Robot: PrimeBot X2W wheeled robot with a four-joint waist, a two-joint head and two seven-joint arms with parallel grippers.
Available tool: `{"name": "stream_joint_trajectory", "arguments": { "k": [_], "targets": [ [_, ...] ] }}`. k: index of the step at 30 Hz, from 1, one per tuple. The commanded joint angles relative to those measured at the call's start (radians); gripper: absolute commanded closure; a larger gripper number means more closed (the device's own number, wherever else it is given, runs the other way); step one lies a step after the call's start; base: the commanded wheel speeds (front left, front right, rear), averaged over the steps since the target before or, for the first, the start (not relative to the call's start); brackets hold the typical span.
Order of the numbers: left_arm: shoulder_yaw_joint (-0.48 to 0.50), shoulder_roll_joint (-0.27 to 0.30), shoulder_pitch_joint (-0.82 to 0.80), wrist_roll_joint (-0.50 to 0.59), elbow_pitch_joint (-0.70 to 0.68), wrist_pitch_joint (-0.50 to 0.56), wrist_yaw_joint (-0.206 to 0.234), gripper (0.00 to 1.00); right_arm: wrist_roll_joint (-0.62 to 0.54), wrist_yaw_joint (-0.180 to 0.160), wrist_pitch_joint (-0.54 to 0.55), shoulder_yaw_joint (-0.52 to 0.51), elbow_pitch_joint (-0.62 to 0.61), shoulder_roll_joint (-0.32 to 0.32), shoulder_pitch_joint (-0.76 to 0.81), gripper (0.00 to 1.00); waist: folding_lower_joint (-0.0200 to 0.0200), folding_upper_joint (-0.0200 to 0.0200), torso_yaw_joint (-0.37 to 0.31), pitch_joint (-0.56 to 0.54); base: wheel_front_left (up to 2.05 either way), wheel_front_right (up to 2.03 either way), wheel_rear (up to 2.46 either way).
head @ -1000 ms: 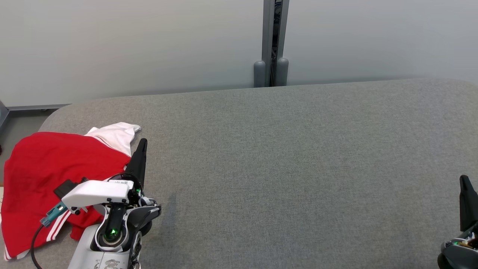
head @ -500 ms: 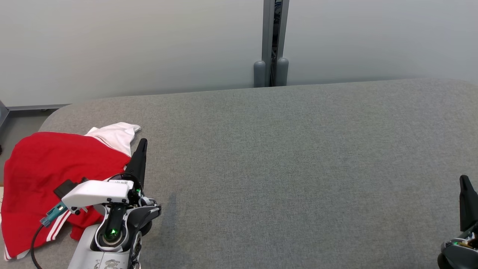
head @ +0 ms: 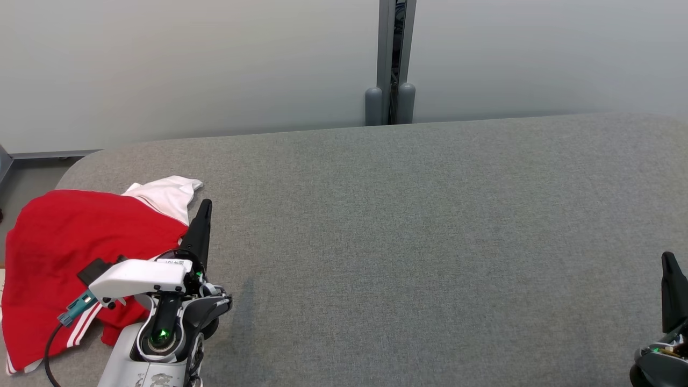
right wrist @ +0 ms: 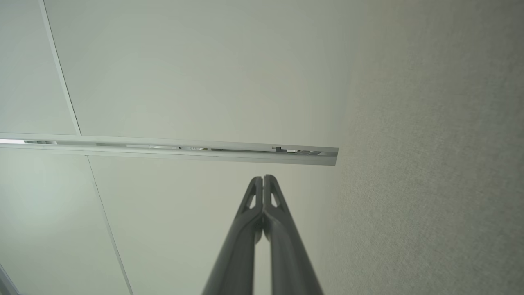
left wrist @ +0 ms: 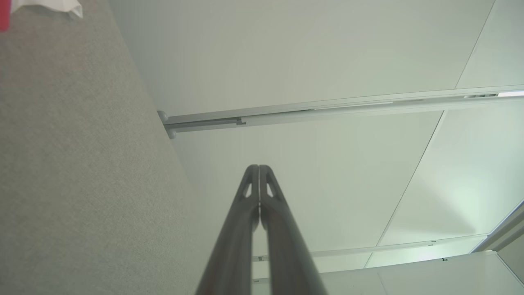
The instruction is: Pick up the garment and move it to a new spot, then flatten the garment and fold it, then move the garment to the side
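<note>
2 claws pressed together, empty; garment point(head: 70, 236) just left of L claw point(head: 205, 206), R claw point(head: 667, 258) well apart.

One garment point(head: 70, 236), two end effectors point(head: 204, 204) point(head: 668, 258)

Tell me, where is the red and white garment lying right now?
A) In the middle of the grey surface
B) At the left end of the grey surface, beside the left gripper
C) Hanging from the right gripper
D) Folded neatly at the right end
B: the red and white garment lies rumpled at the left end of the grey surface, next to the shut, empty left gripper.
</note>
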Motion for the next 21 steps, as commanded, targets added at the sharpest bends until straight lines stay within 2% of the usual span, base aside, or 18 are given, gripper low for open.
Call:
{"name": "stream_joint_trajectory", "arguments": {
  "k": [1,9,10,13,21],
  "targets": [
    [0.002,0.004,-0.008,0.002,0.000,0.000,-0.005,1.00,-0.005,0.000,0.003,0.000,0.000,-0.004,-0.010,1.00,0.0000,0.0000,0.000,0.000,0.00,0.00,0.00],
    [0.002,0.004,-0.008,0.003,0.000,0.000,-0.005,1.00,-0.005,0.000,0.003,0.000,0.000,-0.004,-0.010,1.00,0.0000,0.0000,0.000,0.000,0.00,0.00,0.00],
    [0.000,0.000,0.002,0.000,0.002,0.000,0.000,0.00,0.000,0.000,0.000,0.000,0.002,0.001,0.001,0.00,0.0000,0.0000,0.000,0.000,0.00,0.00,0.00],
    [-0.005,-0.004,0.037,-0.002,0.022,-0.001,0.001,0.00,0.000,0.000,-0.001,0.003,0.026,0.018,0.021,0.00,0.0001,0.0000,0.000,0.000,0.00,0.00,0.00],
    [-0.019,-0.004,0.066,0.007,-0.020,-0.032,0.000,0.00,-0.016,0.000,-0.037,0.062,0.016,0.015,0.018,0.00,0.0001,0.0000,-0.001,-0.002,0.00,0.00,0.00]
  ]
}}
